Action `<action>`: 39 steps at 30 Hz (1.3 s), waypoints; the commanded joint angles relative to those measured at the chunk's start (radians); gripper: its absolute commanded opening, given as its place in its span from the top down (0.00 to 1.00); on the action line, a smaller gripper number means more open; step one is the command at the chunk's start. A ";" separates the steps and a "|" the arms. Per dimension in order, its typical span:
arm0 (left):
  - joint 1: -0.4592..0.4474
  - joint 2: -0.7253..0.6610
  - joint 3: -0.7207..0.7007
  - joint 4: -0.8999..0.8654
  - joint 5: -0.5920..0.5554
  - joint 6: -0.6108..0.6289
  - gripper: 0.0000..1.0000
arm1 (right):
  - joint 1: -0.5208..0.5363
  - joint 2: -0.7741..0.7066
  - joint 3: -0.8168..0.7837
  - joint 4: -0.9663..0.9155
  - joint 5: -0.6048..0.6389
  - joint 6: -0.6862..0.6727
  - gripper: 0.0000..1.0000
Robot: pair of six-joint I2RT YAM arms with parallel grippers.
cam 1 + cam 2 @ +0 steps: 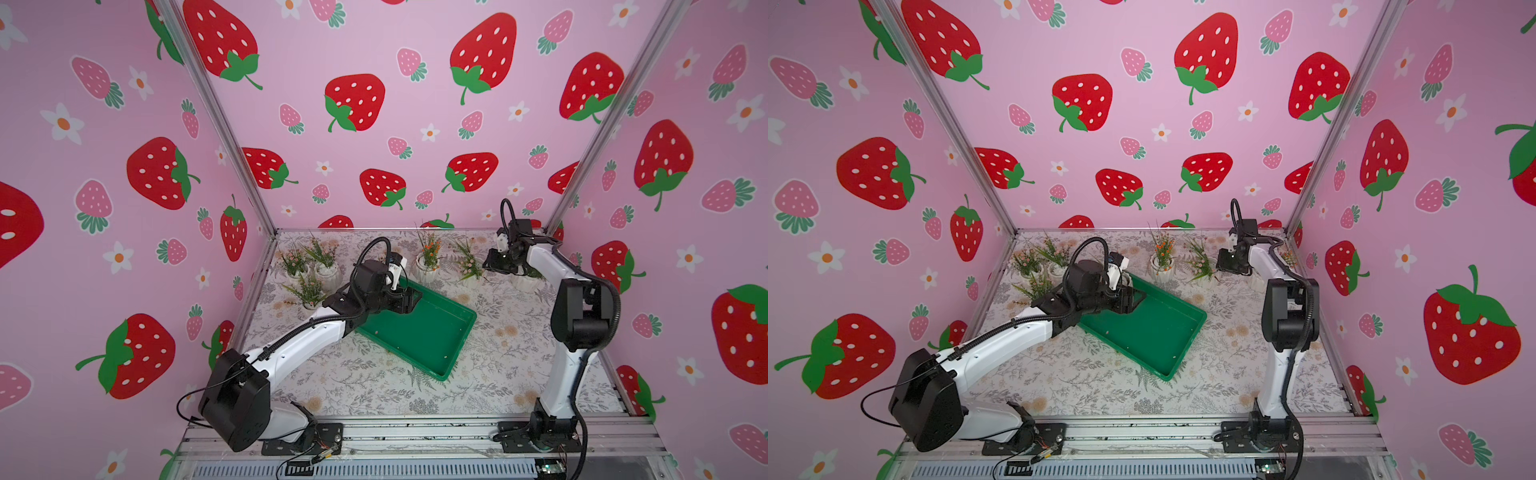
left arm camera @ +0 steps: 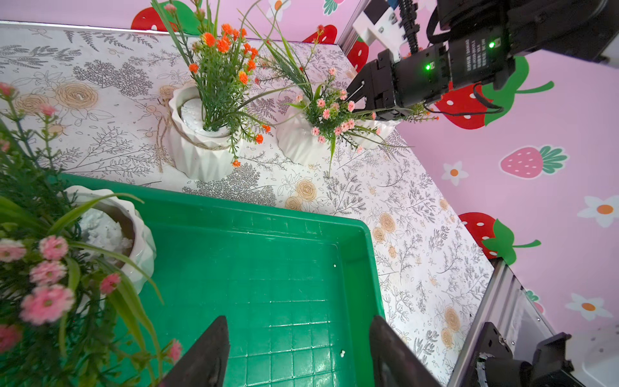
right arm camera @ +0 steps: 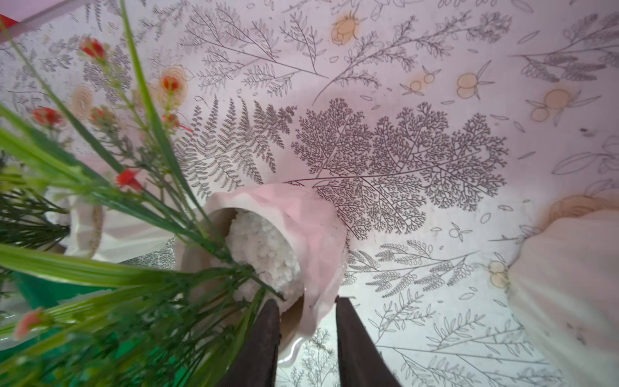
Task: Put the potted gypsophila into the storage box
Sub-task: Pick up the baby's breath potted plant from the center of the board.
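Observation:
The storage box [image 1: 428, 332] is a shallow green tray lying askew mid-table. My left gripper [image 2: 298, 320] hangs open over its floor [image 2: 268, 268] with nothing between the fingers. Close beside it, one potted gypsophila [image 2: 140, 241] with pink flowers stands inside the box's corner; my arm hides it in both top views. At the back right, my right gripper [image 3: 306, 301] is part open around the rim of another potted gypsophila [image 3: 311, 228], one finger inside the white pot and one outside. That pot [image 2: 298, 144] carries pink flowers and long green blades.
An orange-flowered pot [image 2: 197, 150] bound with twine stands just left of the one at my right gripper. Another white pot [image 3: 569, 284] stands just right of it, under my right forearm [image 1: 525, 283]. Three more pots [image 1: 328, 272] cluster at the back left. Strawberry-print walls enclose three sides.

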State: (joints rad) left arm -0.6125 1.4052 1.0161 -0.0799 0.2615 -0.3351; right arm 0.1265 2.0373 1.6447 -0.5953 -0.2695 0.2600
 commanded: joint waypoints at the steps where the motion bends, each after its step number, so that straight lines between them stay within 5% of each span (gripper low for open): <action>1: 0.003 -0.010 0.039 -0.005 -0.010 0.017 0.32 | 0.006 0.028 0.040 -0.044 0.021 -0.033 0.69; 20: 0.002 0.001 0.042 -0.004 -0.004 0.007 0.32 | 0.009 0.075 0.079 -0.068 0.022 -0.045 0.88; 30: 0.007 0.013 0.039 0.008 -0.015 -0.004 0.31 | 0.011 -0.013 0.005 -0.051 0.023 -0.039 0.99; 39: 0.007 0.000 0.032 0.013 -0.027 -0.010 0.31 | 0.010 -0.105 -0.039 -0.048 0.023 -0.030 1.00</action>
State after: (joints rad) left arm -0.6079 1.4117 1.0164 -0.0788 0.2428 -0.3412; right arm 0.1356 2.0037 1.6119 -0.6342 -0.2428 0.2310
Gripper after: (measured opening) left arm 0.687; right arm 0.111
